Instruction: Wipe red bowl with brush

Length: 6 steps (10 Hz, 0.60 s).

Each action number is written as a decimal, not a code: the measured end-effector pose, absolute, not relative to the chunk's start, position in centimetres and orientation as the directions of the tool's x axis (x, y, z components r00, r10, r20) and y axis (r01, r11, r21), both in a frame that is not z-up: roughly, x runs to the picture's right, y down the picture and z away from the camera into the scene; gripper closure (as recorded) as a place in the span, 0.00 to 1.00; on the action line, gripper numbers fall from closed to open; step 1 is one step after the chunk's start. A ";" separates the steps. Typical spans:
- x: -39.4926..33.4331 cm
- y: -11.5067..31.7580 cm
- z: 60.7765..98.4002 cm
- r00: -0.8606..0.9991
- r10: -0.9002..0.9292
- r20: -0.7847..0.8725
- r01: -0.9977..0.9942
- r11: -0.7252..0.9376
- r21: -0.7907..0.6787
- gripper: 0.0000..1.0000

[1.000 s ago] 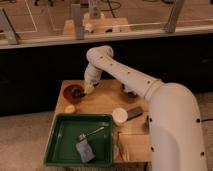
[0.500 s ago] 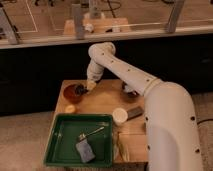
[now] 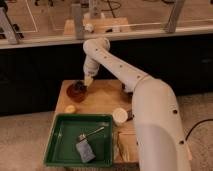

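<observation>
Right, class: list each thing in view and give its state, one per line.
Red bowl: upright on the table.
Brush: at the end effector's tip, by the bowl's right rim.
End effector: held up over the bowl's right rim.
White cup: upright.
Green tray: flat, holding metal utensil and sponge.
Yellow lump: resting on the table.

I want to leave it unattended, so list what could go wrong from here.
1. The red bowl sits near a far corner of the table, unbraced; a sideways push from the brush at the gripper, by its rim, could slide it off.
2. The white cup stands right beside the arm's bulky lower part; a swing might knock it over.
</observation>
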<state>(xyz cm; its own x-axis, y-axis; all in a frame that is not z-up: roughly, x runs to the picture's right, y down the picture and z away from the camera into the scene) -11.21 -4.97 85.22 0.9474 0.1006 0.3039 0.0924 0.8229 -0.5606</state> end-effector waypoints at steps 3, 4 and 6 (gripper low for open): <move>-13.7 -4.7 84.7 0.939 0.080 0.336 0.128 0.823 -0.553 1.00; -14.3 -4.1 84.4 0.933 0.068 0.353 0.149 0.821 -0.551 1.00; -15.2 -2.7 83.7 0.924 0.048 0.380 0.184 0.815 -0.550 1.00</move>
